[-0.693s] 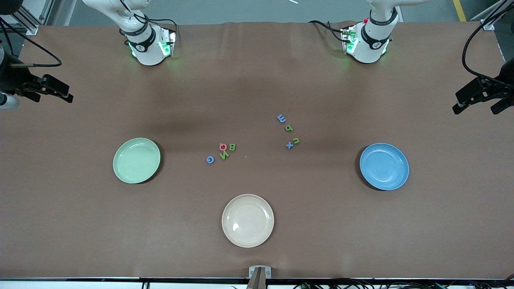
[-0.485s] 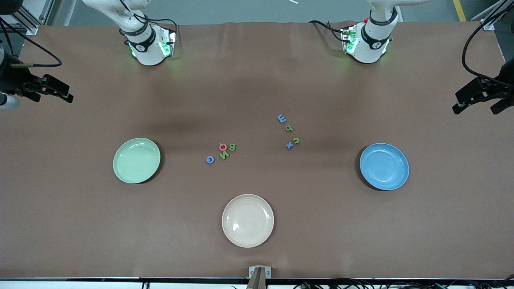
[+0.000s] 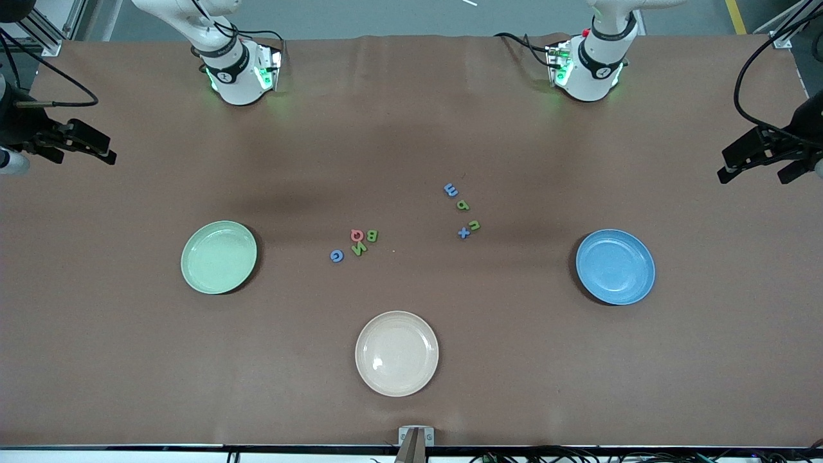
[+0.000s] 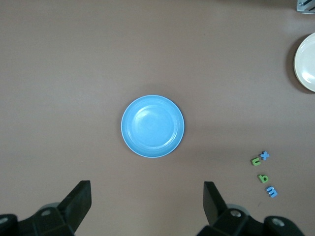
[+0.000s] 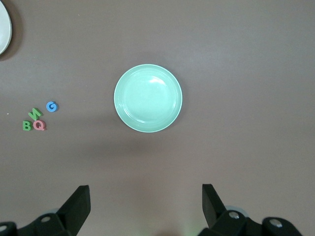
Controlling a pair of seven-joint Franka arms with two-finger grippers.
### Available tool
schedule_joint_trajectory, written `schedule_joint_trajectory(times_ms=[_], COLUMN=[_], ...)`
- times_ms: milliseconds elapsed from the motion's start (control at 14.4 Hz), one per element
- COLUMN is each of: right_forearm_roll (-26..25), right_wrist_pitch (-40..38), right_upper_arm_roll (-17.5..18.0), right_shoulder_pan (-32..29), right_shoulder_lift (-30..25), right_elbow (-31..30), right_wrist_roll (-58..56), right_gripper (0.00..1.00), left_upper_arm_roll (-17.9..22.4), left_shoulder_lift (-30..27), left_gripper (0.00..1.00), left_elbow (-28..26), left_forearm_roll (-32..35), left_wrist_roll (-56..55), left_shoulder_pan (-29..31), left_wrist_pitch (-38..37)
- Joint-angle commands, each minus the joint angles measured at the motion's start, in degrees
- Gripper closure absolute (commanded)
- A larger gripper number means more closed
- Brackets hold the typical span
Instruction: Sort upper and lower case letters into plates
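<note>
The mint green plate (image 3: 218,257) lies toward the right arm's end and the blue plate (image 3: 615,267) toward the left arm's end; both are empty. Between them lie the capitals Q (image 3: 357,235), B (image 3: 371,236), N (image 3: 359,248) and G (image 3: 336,256), and the small letters m (image 3: 451,190), p (image 3: 462,205), n (image 3: 474,225) and x (image 3: 463,233). My right gripper (image 3: 87,156) hangs high, open and empty; its wrist view shows the mint plate (image 5: 148,98). My left gripper (image 3: 752,177) hangs high, open and empty; its wrist view shows the blue plate (image 4: 152,126).
An empty cream-beige plate (image 3: 397,353) lies nearer to the front camera than the letters, midway between the two other plates. A small metal bracket (image 3: 416,436) sits at the table's near edge. The brown table cover is otherwise bare.
My left gripper has shifted slightly toward the middle of the table. My right gripper has barely moved. Plates and letters have not moved.
</note>
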Motion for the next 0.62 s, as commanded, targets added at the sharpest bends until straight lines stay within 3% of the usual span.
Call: schedule_joint_trajectory(times_ms=[0,346,554], right_forearm_roll=[0.7,2.5,-1.1], right_wrist_pitch=[-0.2,0.8,1.3], right_upper_arm_roll=[0.1,-0.2,-0.2], right_shoulder_pan=[-0.3,-2.7,-2.4], right_shoulder_lift=[0.9,12.9,18.1], right_elbow=[0.4,4.4,7.0], right_wrist_roll=[0.0,-0.7,-0.5], right_gripper=[0.0,0.0,0.0], left_upper_arm_roll=[-1.3,-3.6,-3.8], left_shoulder_lift=[2.4,6.5,7.0], left_gripper=[0.0,0.0,0.0], left_elbow=[0.1,0.1,-0.5], left_forearm_roll=[0.9,1.7,1.2], left_wrist_roll=[0.0,-0.2,0.6], left_shoulder_pan=[-1.9,-5.8,-5.6], left_wrist_pitch=[-0.6,-2.3,-3.0])
